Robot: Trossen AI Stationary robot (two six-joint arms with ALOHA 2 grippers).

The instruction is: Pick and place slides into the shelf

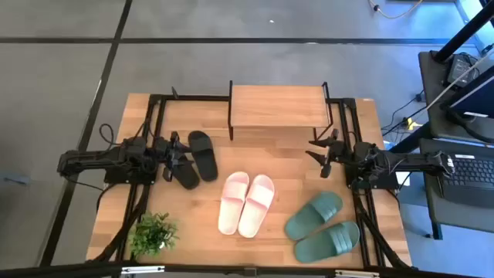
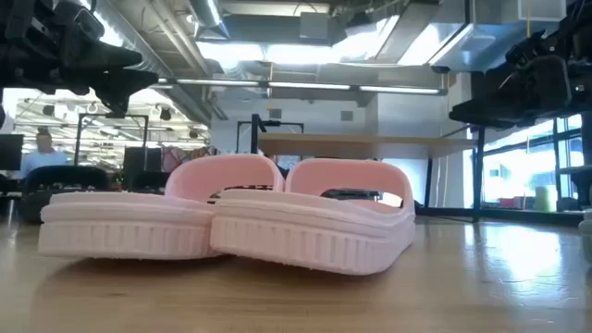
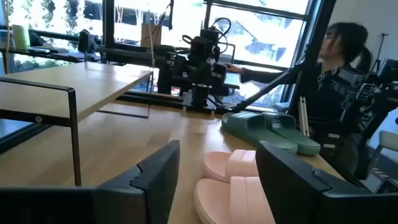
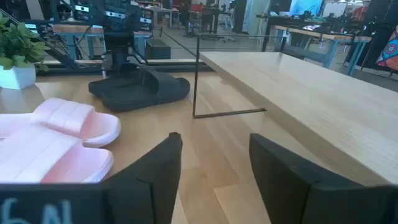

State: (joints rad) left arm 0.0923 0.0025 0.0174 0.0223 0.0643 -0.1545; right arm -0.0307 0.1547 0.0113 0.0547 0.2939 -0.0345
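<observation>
The shelf (image 1: 278,106) stands on thin black legs at the far middle of the table. The black slides (image 1: 203,153) lie soles down left of centre, one partly under my left gripper (image 1: 176,161). That gripper is open and hangs above them; nothing is held between its fingers in the left wrist view (image 3: 217,174). The pink slides (image 1: 247,202) lie side by side at the centre, and the green slides (image 1: 324,225) sit near the right front. My right gripper (image 1: 318,150) is open above bare table in front of the shelf's right end, as the right wrist view (image 4: 214,162) shows.
A small potted plant (image 1: 154,232) stands at the near left corner. Black frame rails run along both table sides. A person (image 3: 342,56) sits beyond the right edge by a desk with a keyboard (image 1: 471,171). Bare wood lies between the shelf and the slides.
</observation>
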